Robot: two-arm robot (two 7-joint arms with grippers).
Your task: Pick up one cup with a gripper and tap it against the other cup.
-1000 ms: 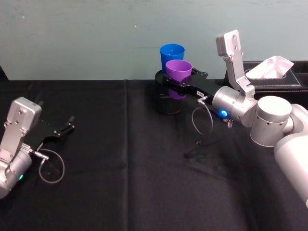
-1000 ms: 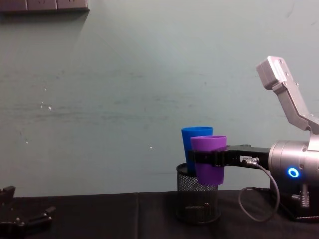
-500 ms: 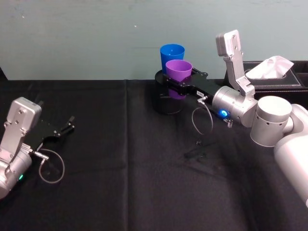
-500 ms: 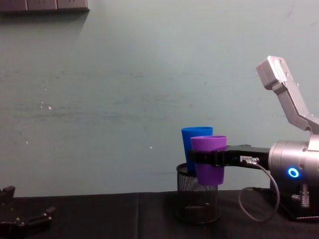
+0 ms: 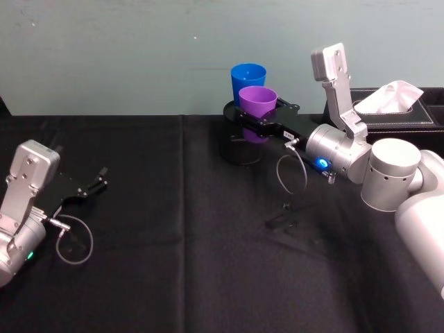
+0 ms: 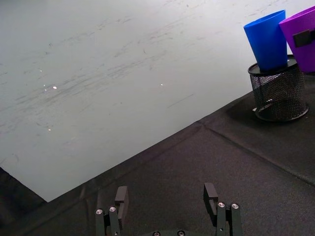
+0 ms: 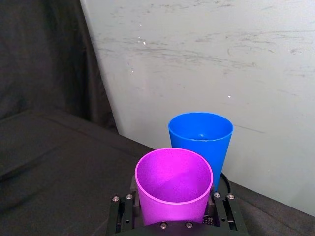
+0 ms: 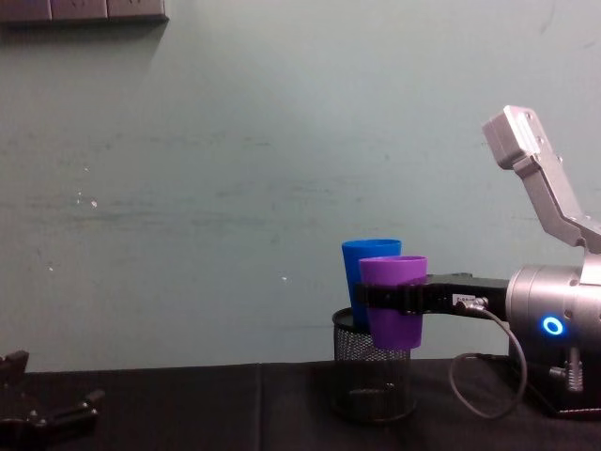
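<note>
Right end effector pinched smooth tapered purple plastic tumbler mid-wall, aloft at table far edge, just beside bright blue plastic tumbler; contact unclear. Judged light, slick, thin-walled: hold below rim, moderate squeeze. Left end effector parked near left edge, spread.

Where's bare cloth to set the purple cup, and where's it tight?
Freest: the black cloth between the parked open left gripper and the mesh pen holder, forward to the near edge. Crowded: back right, where the right gripper holds the purple cup by the blue cup and tissue box.
</note>
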